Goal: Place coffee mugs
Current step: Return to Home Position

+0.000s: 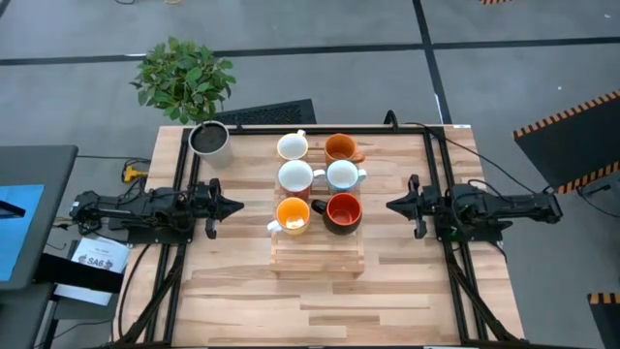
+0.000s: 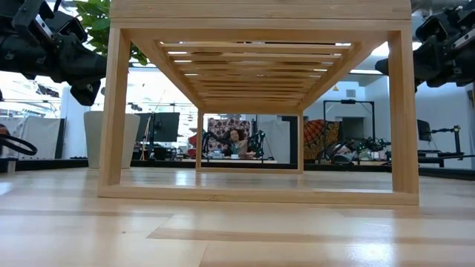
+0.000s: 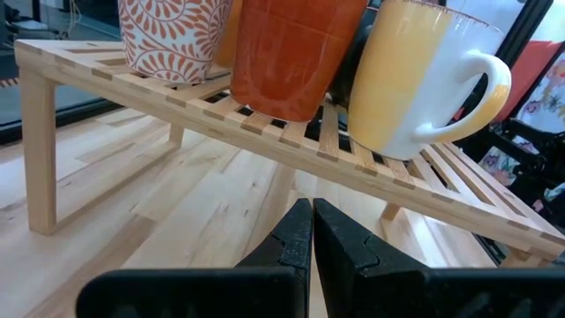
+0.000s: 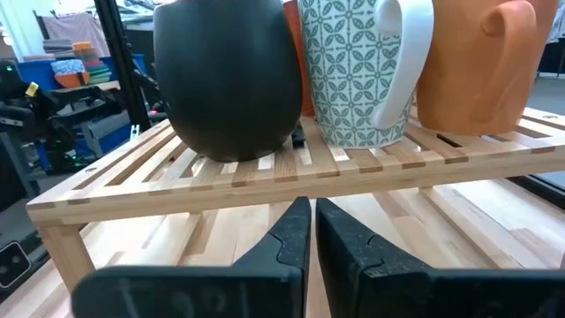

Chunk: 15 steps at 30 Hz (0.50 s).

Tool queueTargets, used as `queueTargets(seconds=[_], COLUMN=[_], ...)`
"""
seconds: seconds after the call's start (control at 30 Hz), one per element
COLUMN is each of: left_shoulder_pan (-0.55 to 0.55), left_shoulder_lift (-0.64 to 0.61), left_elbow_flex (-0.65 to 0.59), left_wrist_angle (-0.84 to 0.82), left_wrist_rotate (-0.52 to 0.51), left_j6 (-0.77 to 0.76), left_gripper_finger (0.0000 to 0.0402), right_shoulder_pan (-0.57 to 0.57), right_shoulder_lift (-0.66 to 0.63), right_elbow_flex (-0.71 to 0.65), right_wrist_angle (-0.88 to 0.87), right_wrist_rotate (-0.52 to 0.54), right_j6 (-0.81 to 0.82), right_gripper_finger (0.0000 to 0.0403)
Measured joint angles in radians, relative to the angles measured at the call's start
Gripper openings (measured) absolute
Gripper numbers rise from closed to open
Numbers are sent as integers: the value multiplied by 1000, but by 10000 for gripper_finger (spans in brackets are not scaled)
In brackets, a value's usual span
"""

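The shelf (image 1: 318,257) is pale slatted wood, as light as the table (image 1: 242,291). On the shelf, the fern-patterned mug (image 3: 172,35) has orange fronds on white. The orange-red mug (image 3: 296,53) is plain, and the yellow mug (image 3: 415,79) fades to white. The black mug (image 4: 229,79) is red inside. The lattice-patterned mug (image 4: 353,71) shows grey-green petals on white, and the terracotta mug (image 4: 477,62) is plain.

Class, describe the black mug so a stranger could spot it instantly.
Six mugs stand in pairs on the wooden shelf mid-table. Take the pair farthest from the plant. The black mug, nearer the right gripper, alone is dark outside, red inside.
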Motion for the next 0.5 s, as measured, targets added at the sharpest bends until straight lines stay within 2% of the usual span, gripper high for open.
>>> queueTargets(seconds=[0.5], left_shoulder_pan=[0], left_shoulder_lift=[0], left_elbow_flex=[0], left_wrist_angle=[0], left_wrist_rotate=[-3], left_j6=[0], left_gripper_finger=[0], right_shoulder_pan=[21], right_shoulder_lift=[-9], right_elbow_flex=[0], right_wrist_angle=[40], right_wrist_rotate=[10], right_j6=[0], right_gripper_finger=[51])
